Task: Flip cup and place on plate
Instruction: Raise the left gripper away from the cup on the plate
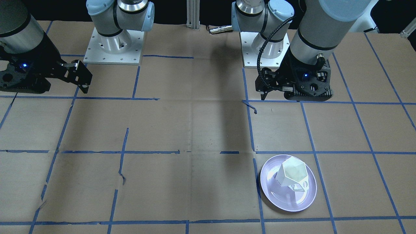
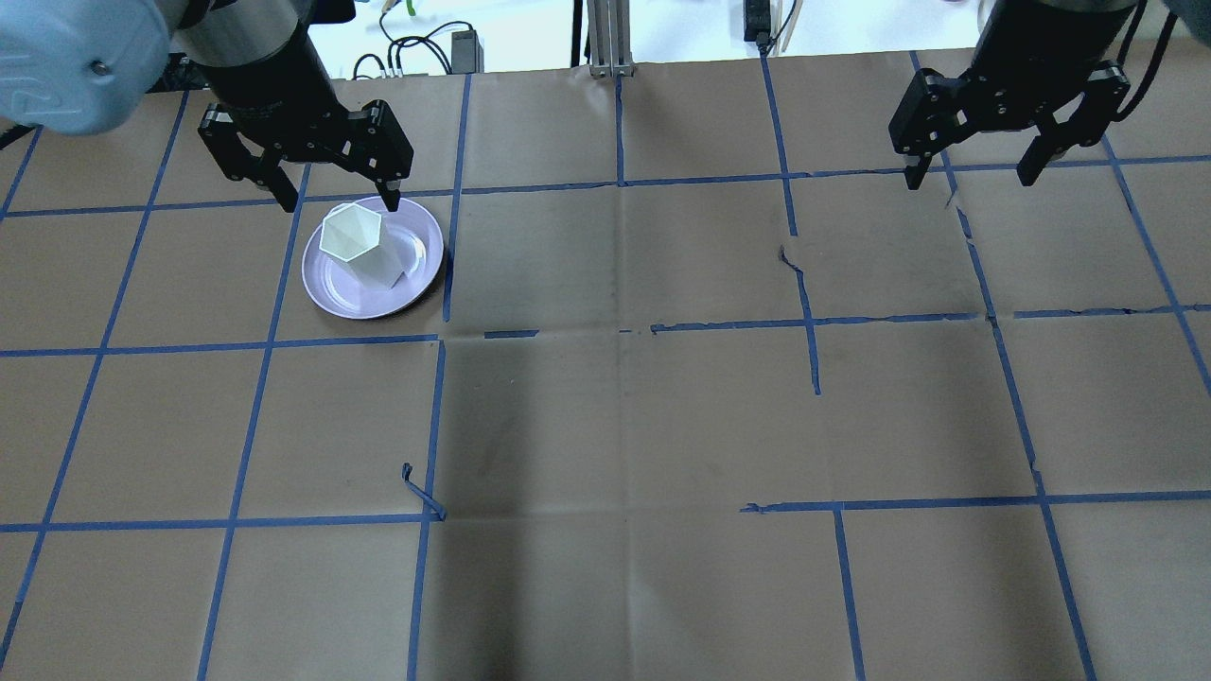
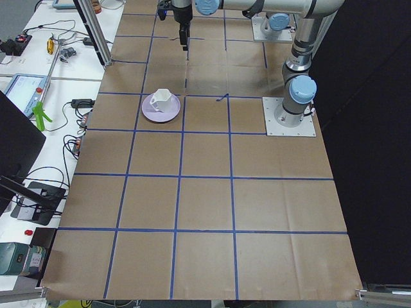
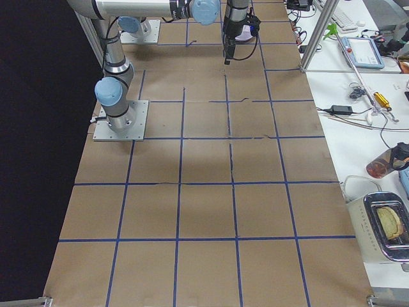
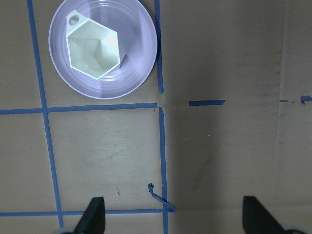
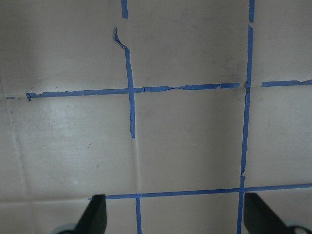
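Observation:
The white faceted cup (image 2: 352, 241) stands upright on the pale lavender plate (image 2: 333, 289), its hexagonal opening facing up. The left wrist view looks into the cup (image 5: 92, 48) on the plate (image 5: 139, 73), with the handle at the upper left. My left gripper (image 2: 339, 202) is open and empty, raised above the plate's far edge and apart from the cup. My right gripper (image 2: 968, 180) is open and empty, far off on the table's other side. The front view shows the cup (image 1: 291, 172) and the plate (image 1: 282, 199).
The table is brown paper with a blue tape grid. A curl of peeled tape (image 2: 421, 492) lies nearer the robot than the plate. Torn tape (image 2: 790, 255) lies mid-table. The arm bases (image 1: 113, 45) (image 1: 265, 48) stand at the robot's edge.

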